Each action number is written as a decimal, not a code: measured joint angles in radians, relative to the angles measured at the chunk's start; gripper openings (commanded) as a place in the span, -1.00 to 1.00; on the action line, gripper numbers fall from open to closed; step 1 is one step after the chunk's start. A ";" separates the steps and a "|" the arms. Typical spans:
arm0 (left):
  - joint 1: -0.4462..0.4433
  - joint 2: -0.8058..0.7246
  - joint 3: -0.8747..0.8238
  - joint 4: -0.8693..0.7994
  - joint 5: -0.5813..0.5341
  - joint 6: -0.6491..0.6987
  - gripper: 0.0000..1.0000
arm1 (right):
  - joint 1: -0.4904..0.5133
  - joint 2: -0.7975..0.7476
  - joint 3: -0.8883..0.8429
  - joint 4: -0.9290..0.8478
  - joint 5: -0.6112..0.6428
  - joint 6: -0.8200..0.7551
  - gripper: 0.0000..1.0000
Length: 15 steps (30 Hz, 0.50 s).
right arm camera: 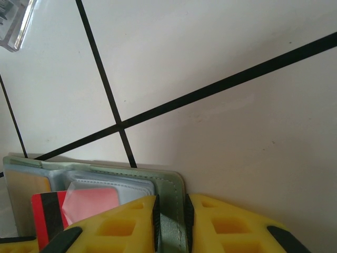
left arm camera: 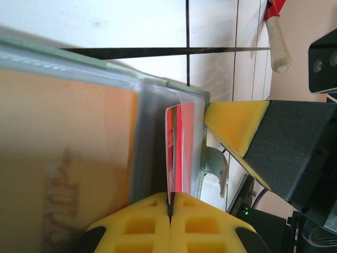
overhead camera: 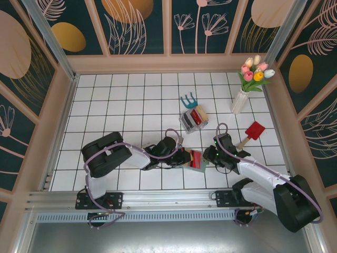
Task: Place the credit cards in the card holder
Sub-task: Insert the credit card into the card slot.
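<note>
White tiles with dark grout cover the table, boxed in by floral panels. Low in the middle of the overhead view, the two arms meet over the card holder (overhead camera: pixel 198 165). It lies open on the tiles, green cover down and clear sleeves up.

The right gripper (right arm camera: pixel 172 206) has its yellow pads clamped on the holder's soft green edge, pinning it. The left gripper (left arm camera: pixel 170 204) is pinched tight on the near end of a red card (left arm camera: pixel 179 142). The card's far part looks paler, as if it is partly under a frosted sleeve. An orange card (left arm camera: pixel 68 153) fills the sleeve beside it. Higher in the overhead frame stands a clear rack (overhead camera: pixel 193 119) with more cards, and off to the right lies a red trowel (overhead camera: pixel 255 130).

The card looks thin, stiff and slick. I'd hold it by the short end and push straight along its length, since pressed askew it could bow or slip out. The holder seems light and floppy, likely to slide or fold unless it is gripped at its edge.
</note>
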 measured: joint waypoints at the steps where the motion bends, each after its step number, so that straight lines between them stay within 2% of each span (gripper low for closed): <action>1: 0.000 -0.003 0.005 -0.008 0.002 0.008 -0.83 | 0.000 0.000 0.000 0.000 0.000 0.000 -0.53; 13: -0.008 0.031 0.059 -0.037 0.034 0.018 -0.74 | 0.000 -0.003 -0.009 0.014 0.000 0.001 -0.53; 15: -0.011 0.032 0.060 -0.039 0.032 0.018 -0.63 | 0.000 -0.003 -0.009 0.014 0.000 0.001 -0.52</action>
